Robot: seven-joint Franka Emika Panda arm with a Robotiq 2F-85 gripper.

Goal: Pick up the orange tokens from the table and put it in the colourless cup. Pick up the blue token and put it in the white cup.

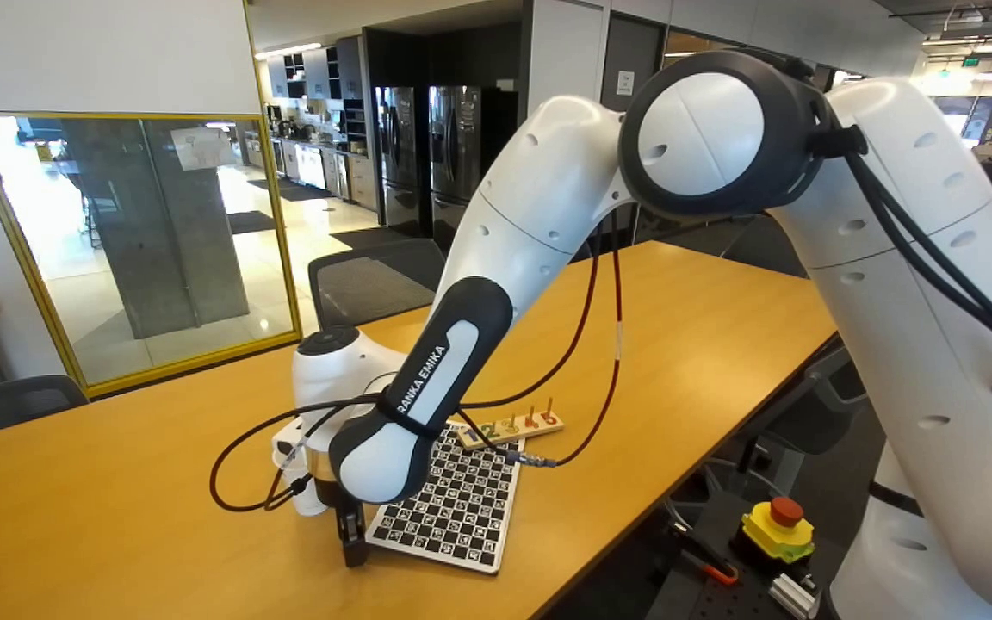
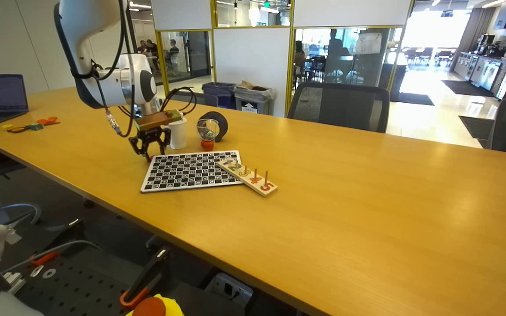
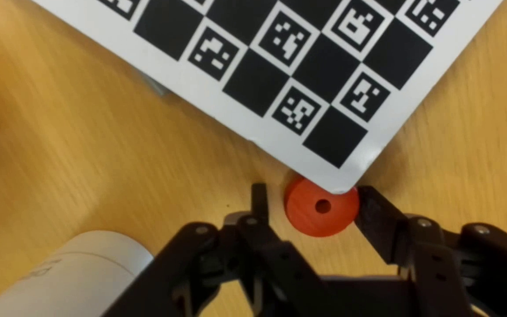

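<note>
Two fingers (image 3: 377, 226), one orange token (image 3: 316, 221) between

Bench (image 2: 367, 210): long, smooth yellowish wood. Orange token (image 3: 322, 225): one, lying on it, orange-red, round, small hole through the middle, part of its edge covered. White cup (image 2: 177, 135): opaque, standing, near that token. Colourless cup (image 2: 207, 127): see-through, standing beside the white cup, not touching. Orange-red pieces (image 2: 207, 146) low at its foot; inside or in front, can't tell from here.

Yellow-framed glass (image 2: 349, 61) stands behind a dark chair (image 2: 341, 107).
</note>
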